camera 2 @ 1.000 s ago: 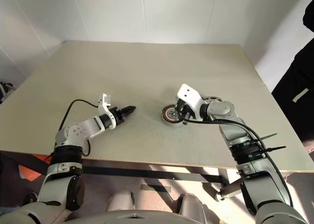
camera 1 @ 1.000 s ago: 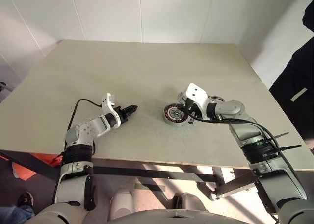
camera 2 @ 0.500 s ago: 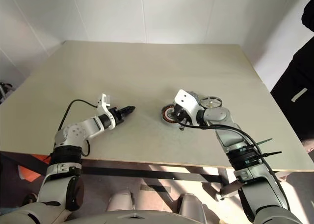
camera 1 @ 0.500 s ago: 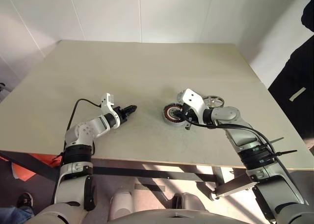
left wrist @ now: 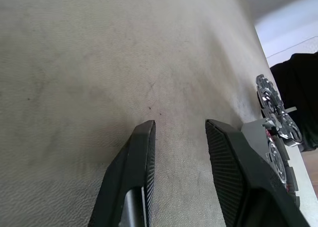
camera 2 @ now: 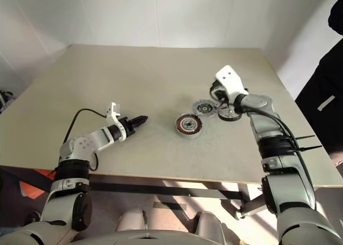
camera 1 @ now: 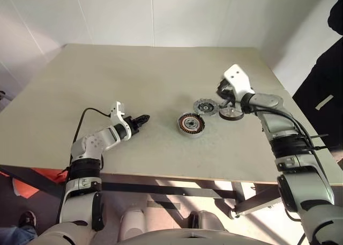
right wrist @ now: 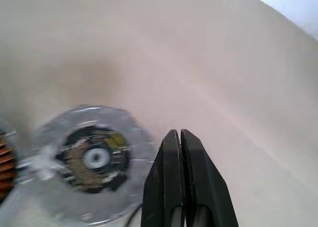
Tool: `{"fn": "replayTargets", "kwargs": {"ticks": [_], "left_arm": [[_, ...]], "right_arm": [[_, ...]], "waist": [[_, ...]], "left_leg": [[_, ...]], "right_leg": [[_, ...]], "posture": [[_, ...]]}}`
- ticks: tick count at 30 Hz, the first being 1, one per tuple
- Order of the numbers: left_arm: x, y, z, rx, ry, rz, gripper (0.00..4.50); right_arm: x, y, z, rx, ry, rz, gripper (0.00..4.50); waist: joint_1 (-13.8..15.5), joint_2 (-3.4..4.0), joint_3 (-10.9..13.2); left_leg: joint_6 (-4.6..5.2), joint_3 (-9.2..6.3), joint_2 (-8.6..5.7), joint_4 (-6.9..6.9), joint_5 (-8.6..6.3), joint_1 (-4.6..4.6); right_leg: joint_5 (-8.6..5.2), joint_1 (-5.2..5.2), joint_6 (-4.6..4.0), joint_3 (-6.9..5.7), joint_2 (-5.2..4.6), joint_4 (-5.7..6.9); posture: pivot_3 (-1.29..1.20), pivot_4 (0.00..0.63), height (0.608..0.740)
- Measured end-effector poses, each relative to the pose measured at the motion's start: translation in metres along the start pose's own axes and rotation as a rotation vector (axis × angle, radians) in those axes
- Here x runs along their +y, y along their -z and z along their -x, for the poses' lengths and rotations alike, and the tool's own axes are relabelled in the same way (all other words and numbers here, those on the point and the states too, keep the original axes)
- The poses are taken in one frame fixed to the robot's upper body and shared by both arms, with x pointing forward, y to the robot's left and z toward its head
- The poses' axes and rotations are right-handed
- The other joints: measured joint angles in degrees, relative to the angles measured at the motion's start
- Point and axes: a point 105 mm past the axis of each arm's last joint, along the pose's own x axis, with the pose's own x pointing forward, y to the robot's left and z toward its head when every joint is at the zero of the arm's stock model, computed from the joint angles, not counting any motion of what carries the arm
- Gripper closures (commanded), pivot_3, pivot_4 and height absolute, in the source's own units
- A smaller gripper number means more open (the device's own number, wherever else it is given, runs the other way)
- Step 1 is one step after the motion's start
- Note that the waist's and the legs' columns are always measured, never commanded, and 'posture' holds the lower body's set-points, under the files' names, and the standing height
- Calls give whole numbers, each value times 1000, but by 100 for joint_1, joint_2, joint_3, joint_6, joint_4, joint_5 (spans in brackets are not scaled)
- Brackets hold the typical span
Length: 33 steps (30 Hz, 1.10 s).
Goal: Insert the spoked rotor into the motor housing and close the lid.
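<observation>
Insertion not begun: small black spoked rotor [camera 1: 231, 113] lay on beige table [camera 1: 107, 79], slotted silver lid disc [camera 1: 206, 106] between it and copper-wound round metal housing [camera 1: 191, 124]. Right gripper [right wrist: 176, 137] clenched, empty, beside the lid (left gripper [camera 1: 144, 118] parted, idle). Next, probably: open, grasp rotor.

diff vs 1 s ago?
Right gripper, shut and empty, pulled off the housing and swung to the robot's right and further across the table, now by the rotor. Lid, hidden earlier, now shows. Left gripper and housing unchanged.
</observation>
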Motion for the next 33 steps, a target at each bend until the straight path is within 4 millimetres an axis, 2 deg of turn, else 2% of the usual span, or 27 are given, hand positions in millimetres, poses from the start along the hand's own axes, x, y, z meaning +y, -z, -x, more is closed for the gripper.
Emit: {"fn": "replayTargets", "kwargs": {"ticks": [3, 9, 13, 18, 21, 27, 33], "left_arm": [[0, 0, 0, 0, 1, 0, 2774], [-2, 1, 0, 6, 6, -1, 2774], [-1, 4, 1, 15, 7, 3, 2774], [-4, 8, 0, 25, 14, 0, 2774], [-4, 9, -1, 30, 17, -1, 2774], [-6, 10, -2, 34, 22, 0, 2774], [-6, 11, -2, 36, 22, 0, 2774]], "right_arm": [[-14, 6, 2, 7, 77, -220, 4469], [-29, 25, 16, 58, 117, -523, 2499], [-41, 36, 36, 73, 90, -853, 1109], [-57, 51, 57, 118, 117, -1024, 1109], [-57, 58, 62, 146, 119, -1080, 1109], [-42, 78, 61, 218, 108, -1137, 1109], [-20, 80, 55, 255, 28, -1176, 1109]], "waist": [[7, 1, 0], [23, 2, 1], [29, 3, 1], [35, 6, 0], [26, 12, -3], [36, 15, -4], [36, 21, -6]], "left_leg": [[-2, 0, 0, -3, 0, -6], [-2, 0, -4, -2, 1, -9], [-2, 0, -4, -1, 1, -2], [-16, 0, -4, -2, 9, 2], [-16, 1, -4, -2, 9, 2], [-17, 0, -4, -2, 10, 0], [-18, 0, -4, -3, 10, 1]], "right_leg": [[0, -1, 0, -2, 0, -6], [0, -2, 0, -1, -2, -8], [0, 1, 0, 1, -2, -5], [0, 3, 1, 1, -2, -3], [0, 2, 1, 1, -2, -3], [0, 2, 1, 0, -2, -4], [0, 2, 1, 0, -2, -4]], "posture": [[0, 0, 740], [0, 0, 740], [0, 0, 740], [0, 0, 740], [0, 0, 740], [0, 0, 740], [0, 0, 740]]}}
